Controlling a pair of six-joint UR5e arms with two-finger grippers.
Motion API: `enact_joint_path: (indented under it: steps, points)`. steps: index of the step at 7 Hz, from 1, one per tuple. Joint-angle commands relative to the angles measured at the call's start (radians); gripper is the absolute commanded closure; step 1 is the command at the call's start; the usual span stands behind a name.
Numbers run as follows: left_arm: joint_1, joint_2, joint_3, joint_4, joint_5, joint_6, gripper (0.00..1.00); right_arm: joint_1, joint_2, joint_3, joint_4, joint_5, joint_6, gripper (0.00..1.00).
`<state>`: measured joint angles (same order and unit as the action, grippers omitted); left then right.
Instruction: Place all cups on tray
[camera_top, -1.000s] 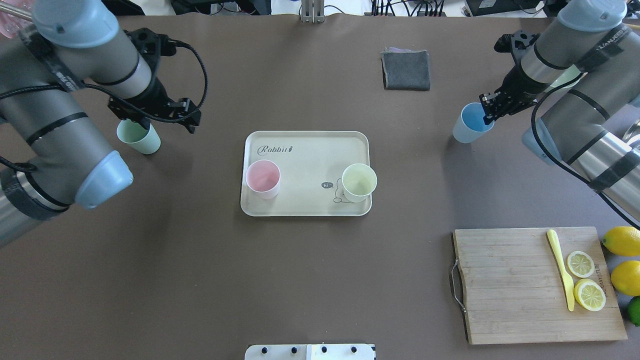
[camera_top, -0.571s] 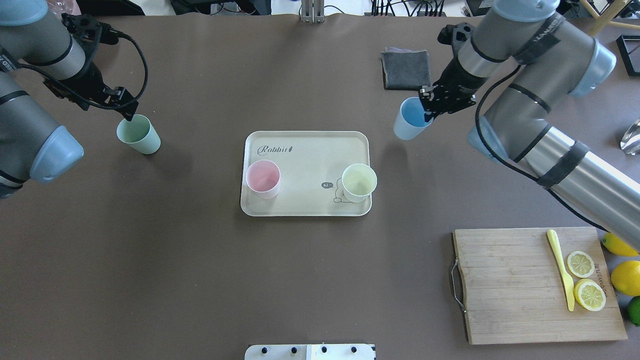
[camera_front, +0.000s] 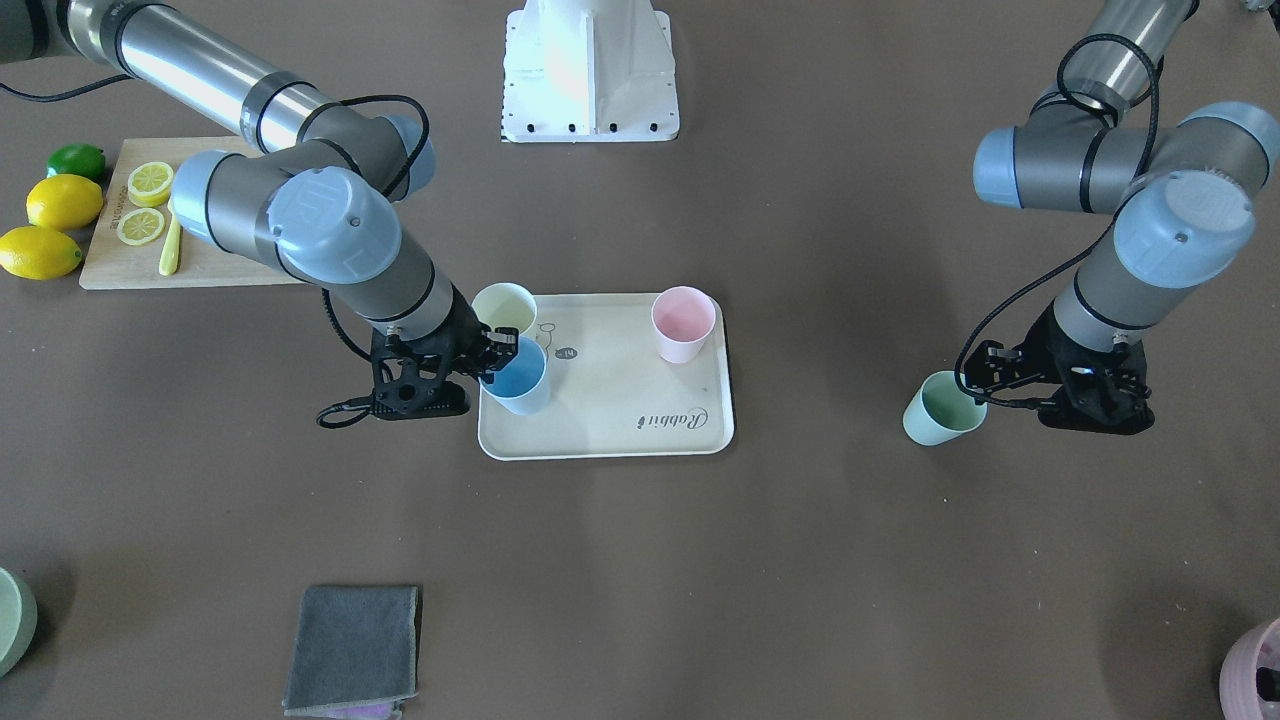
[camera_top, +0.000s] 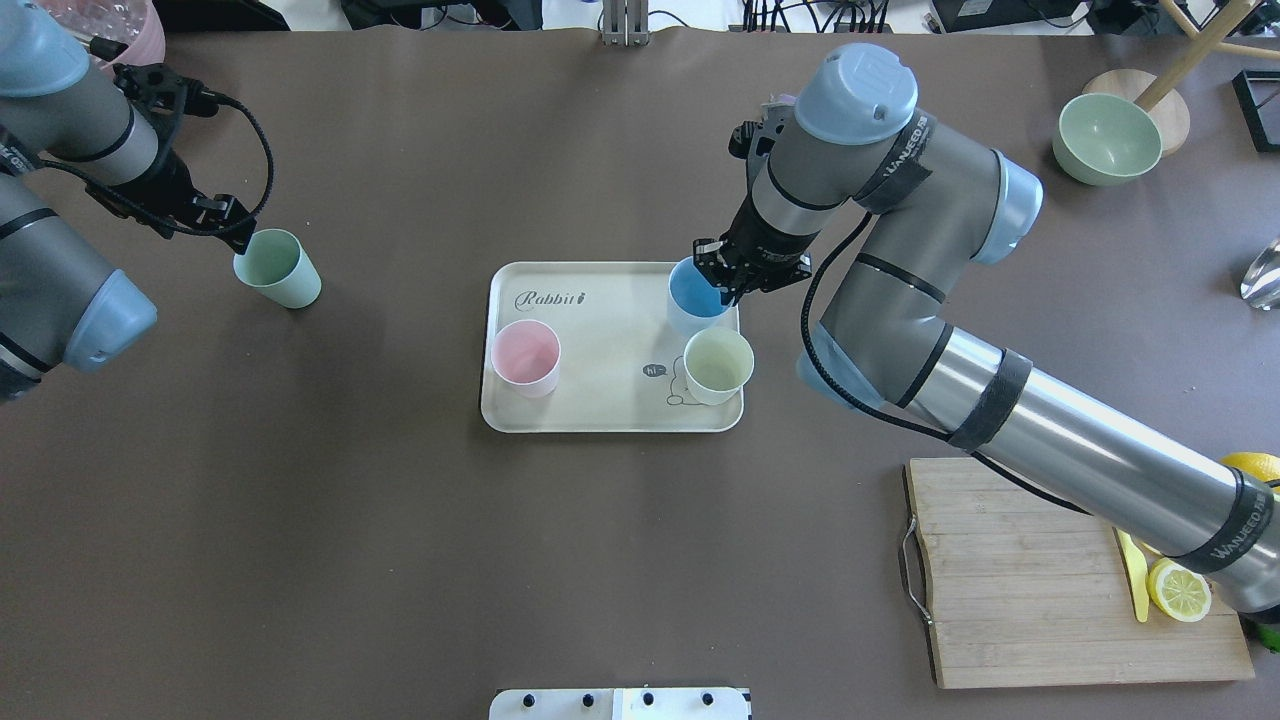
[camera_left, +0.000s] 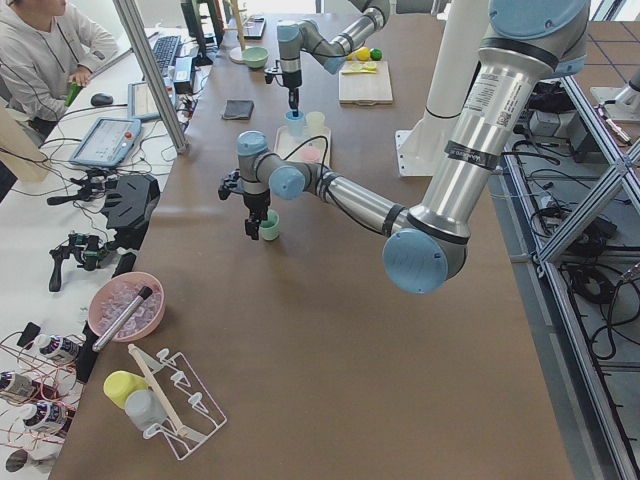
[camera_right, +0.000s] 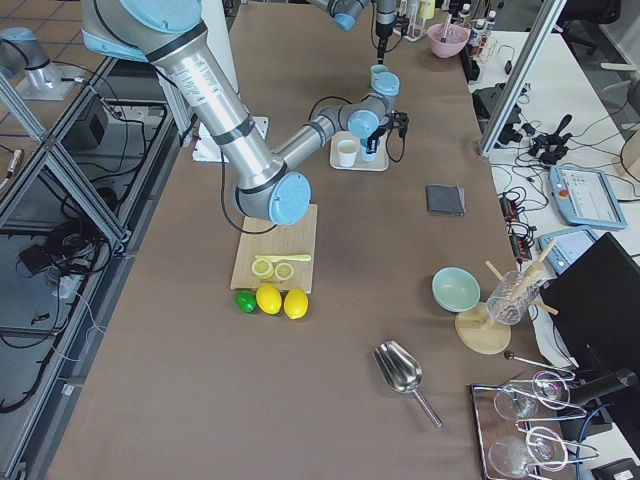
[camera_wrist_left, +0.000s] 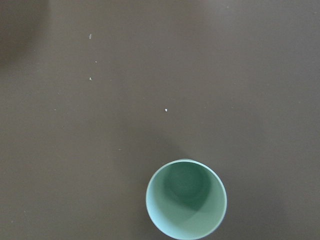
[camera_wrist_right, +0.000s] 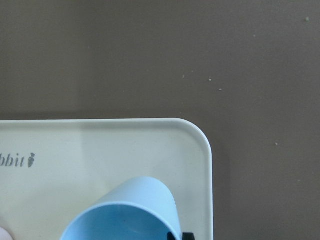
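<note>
On the table (camera_top: 400, 560), the tray (camera_top: 600, 320) has bare floor between the pink cup (camera_top: 525, 357) and the yellow cup (camera_top: 718, 363). The right fingers (camera_top: 727, 287) pinch the blue cup (camera_top: 693, 295) by its rim, just inside the tray's corner; the wrist view shows it tilted. The mint cup (camera_top: 277, 267) stands off-tray, the left fingers (camera_top: 238, 238) beside it, their gap unreadable.

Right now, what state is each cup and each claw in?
Blue cup, held at its rim over the tray.
Pink cup, upright on tray.
Yellow cup, upright on tray.
Mint cup, upright on table, off tray.
Right claw, shut on blue cup.
Left claw, beside mint cup's rim, finger gap unclear.
</note>
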<state>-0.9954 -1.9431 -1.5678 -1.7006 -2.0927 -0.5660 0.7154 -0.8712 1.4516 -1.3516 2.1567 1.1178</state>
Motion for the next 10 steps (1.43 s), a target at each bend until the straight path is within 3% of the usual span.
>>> enact_joint_path:
  steps: [1,2,3,4,5,7,10]
  points:
    - [0.02,-0.004,0.018,-0.017,-0.036,-0.037,0.23,-0.028,0.008,0.001,0.0,-0.046,-0.006,0.01]
    - [0.032,-0.004,0.023,-0.017,-0.036,-0.044,0.35,-0.024,0.006,0.012,0.0,-0.044,-0.012,0.0]
    - [0.037,-0.004,0.017,-0.017,-0.037,-0.055,0.61,0.013,0.001,0.038,-0.004,-0.02,-0.032,0.0]
    - [0.047,-0.011,0.017,-0.016,-0.037,-0.067,1.0,0.06,-0.023,0.093,-0.026,0.039,-0.033,0.0]
    - [0.049,-0.028,0.015,-0.013,-0.038,-0.075,1.0,0.099,-0.055,0.127,-0.027,0.076,-0.039,0.0]
    - [0.047,-0.078,0.017,0.002,-0.148,-0.127,1.0,0.16,-0.09,0.153,-0.029,0.133,-0.07,0.0]
    - [0.122,-0.253,0.032,0.03,-0.15,-0.38,1.0,0.281,-0.196,0.186,-0.029,0.21,-0.214,0.0]
